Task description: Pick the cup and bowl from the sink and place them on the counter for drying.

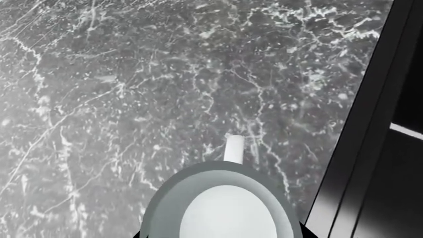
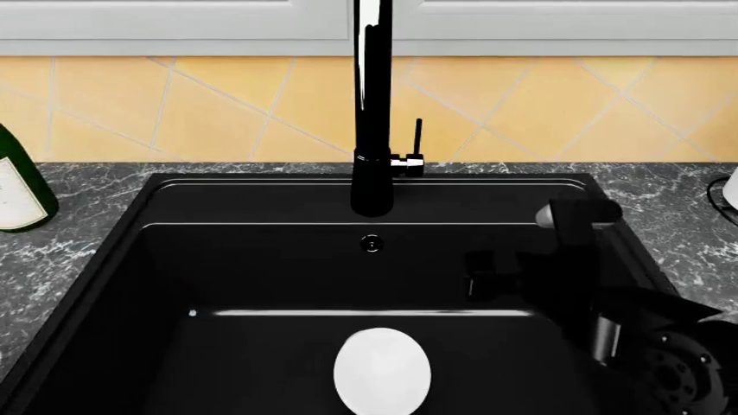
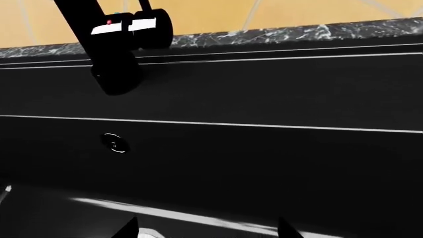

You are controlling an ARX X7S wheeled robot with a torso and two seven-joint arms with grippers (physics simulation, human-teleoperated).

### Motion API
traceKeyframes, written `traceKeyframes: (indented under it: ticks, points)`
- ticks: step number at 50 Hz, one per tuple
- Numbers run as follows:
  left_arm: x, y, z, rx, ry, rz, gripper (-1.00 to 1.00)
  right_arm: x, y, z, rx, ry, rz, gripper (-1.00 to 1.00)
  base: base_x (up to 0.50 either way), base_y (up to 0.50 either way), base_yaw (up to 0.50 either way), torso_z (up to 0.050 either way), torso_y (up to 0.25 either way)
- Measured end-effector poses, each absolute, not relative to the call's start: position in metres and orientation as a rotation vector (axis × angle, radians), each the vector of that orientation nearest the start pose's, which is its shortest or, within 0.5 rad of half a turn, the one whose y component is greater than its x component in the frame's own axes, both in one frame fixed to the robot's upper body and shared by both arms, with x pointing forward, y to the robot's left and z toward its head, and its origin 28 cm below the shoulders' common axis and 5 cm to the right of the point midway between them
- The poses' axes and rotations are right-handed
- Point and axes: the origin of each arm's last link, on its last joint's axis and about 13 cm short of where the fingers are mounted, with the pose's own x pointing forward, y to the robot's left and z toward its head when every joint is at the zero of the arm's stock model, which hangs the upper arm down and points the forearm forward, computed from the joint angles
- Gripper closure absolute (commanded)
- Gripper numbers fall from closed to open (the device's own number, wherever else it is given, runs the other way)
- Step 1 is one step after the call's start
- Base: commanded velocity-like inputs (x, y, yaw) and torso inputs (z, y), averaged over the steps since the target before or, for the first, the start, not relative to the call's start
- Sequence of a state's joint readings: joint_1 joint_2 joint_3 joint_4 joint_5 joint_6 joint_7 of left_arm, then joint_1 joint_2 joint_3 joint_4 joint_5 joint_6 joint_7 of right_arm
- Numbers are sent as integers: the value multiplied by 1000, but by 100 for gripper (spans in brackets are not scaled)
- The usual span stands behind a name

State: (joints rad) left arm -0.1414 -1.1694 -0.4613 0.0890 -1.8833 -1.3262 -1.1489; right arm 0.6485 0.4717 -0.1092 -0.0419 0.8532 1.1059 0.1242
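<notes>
The cup [image 1: 228, 210], a pale tumbler with a grey rim, fills the near edge of the left wrist view. My left gripper [image 1: 223, 234] is shut on the cup, a dark fingertip against each side, over the marble counter [image 1: 132, 99] beside the sink's rim [image 1: 370, 148]. In the head view the bowl [image 2: 382, 372] lies as a white oval on the floor of the black sink [image 2: 231, 277]. My right gripper [image 2: 493, 275] hangs inside the basin, right of and beyond the bowl. Its fingertips [image 3: 129, 230] stand wide apart, open, with nothing between them; it faces the back wall.
The tall black faucet [image 2: 372, 104] rises behind the basin and shows in the right wrist view as the faucet [image 3: 109, 44]. An overflow hole [image 3: 114, 144] sits in the back wall. A green bottle [image 2: 17, 186] stands on the counter at the left, something white [image 2: 728, 194] at the right edge.
</notes>
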Motion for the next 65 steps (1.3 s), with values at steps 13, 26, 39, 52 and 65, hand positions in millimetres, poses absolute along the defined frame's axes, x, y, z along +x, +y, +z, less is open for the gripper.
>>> traceKeyframes:
  ticks: [13,26,39,52,65]
  points:
    - [163,397,212,-25,798,591,100,290,-164,140,134,500,251,-100,0,0,0,0,0]
    - [162,396,204,-27,787,598,-100,290,-163,138,137,505,256,-100,0,0,0,0,0]
    - [163,392,209,-41,782,577,-100,290,-162,136,142,506,258,-100,0,0,0,0,0]
    - [165,388,235,-25,713,561,-100,290,-162,135,146,505,263,-100,0,0,0,0,0]
    - [166,383,260,7,644,542,-100,291,-161,138,146,500,268,-100,0,0,0,0,0]
